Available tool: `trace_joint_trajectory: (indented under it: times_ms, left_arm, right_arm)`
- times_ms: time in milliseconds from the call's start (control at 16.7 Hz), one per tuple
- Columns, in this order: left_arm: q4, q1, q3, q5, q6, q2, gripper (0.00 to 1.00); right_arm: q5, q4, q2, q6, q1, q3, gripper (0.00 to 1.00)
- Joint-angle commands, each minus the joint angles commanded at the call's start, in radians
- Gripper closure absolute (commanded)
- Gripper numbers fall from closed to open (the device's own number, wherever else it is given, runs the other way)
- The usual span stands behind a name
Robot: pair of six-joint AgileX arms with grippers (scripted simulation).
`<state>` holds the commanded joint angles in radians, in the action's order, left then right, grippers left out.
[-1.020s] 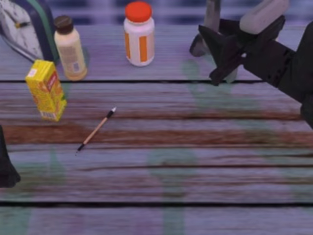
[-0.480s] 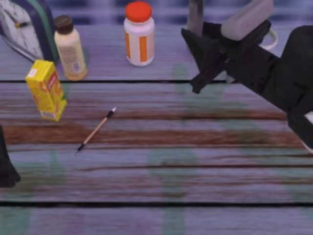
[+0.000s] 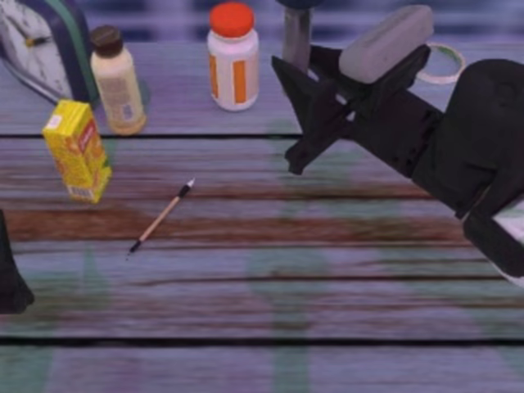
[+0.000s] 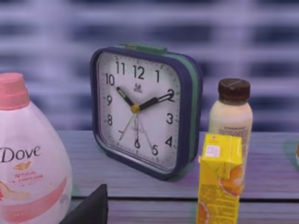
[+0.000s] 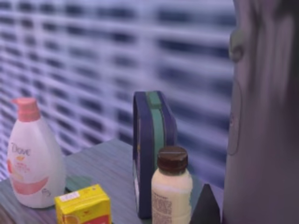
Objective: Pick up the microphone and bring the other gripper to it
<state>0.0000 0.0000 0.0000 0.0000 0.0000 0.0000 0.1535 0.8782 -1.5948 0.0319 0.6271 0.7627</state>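
The microphone (image 3: 296, 37) hangs upright at the back of the table, its grey shaft running up to a dark head cut off by the top view's upper edge. My right gripper (image 3: 304, 90), black with a grey rounded pad (image 3: 385, 41) on top, is shut on the shaft. In the right wrist view the shaft (image 5: 261, 121) fills the side of the picture, with one dark fingertip (image 5: 205, 210) beside it. My left gripper (image 3: 10, 282) stays parked at the table's left edge, far from the microphone. One of its black fingers (image 4: 91, 210) shows in the left wrist view, holding nothing.
Along the back left stand a blue-green alarm clock (image 3: 37, 45), a cream bottle with a brown cap (image 3: 117, 82) and a white bottle with an orange cap (image 3: 232, 57). A yellow juice carton (image 3: 78, 151) and a thin pencil (image 3: 161, 217) lie nearer. A tape ring (image 3: 442, 64) sits back right; a Dove bottle (image 4: 28, 158) is far left.
My right arm has swung leftward across the back of the table, carrying the microphone with it. The tape ring has come into sight behind it. The left arm has not moved.
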Motion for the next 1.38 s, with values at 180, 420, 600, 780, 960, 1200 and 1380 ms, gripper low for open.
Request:
trace_joint_trajectory:
  times_ms: [180, 420, 600, 780, 960, 1200, 1380]
  left_arm:
    - [0.000, 0.000, 0.000, 0.000, 0.000, 0.000, 0.00]
    - [0.000, 0.000, 0.000, 0.000, 0.000, 0.000, 0.00]
    - [0.007, -0.008, 0.011, 0.009, 0.000, 0.013, 0.00]
    - [0.053, -0.057, 0.078, 0.060, 0.000, 0.110, 0.00]
    - [0.126, -0.129, 0.187, 0.136, 0.003, 0.294, 0.00]
    - [0.245, -0.242, 0.363, 0.256, 0.009, 0.606, 0.00]
    - [0.332, -0.325, 0.493, 0.344, 0.013, 0.837, 0.00]
  right_arm:
    - [0.002, 0.000, -0.002, 0.001, -0.002, 0.002, 1.00]
    - [0.000, 0.000, 0.000, 0.000, 0.000, 0.000, 1.00]
    - [0.000, 0.000, 0.000, 0.000, 0.000, 0.000, 1.00]
    - [0.000, 0.000, 0.000, 0.000, 0.000, 0.000, 1.00]
    - [0.000, 0.000, 0.000, 0.000, 0.000, 0.000, 1.00]
    - [0.000, 0.000, 0.000, 0.000, 0.000, 0.000, 1.00]
    - [0.000, 0.000, 0.000, 0.000, 0.000, 0.000, 1.00]
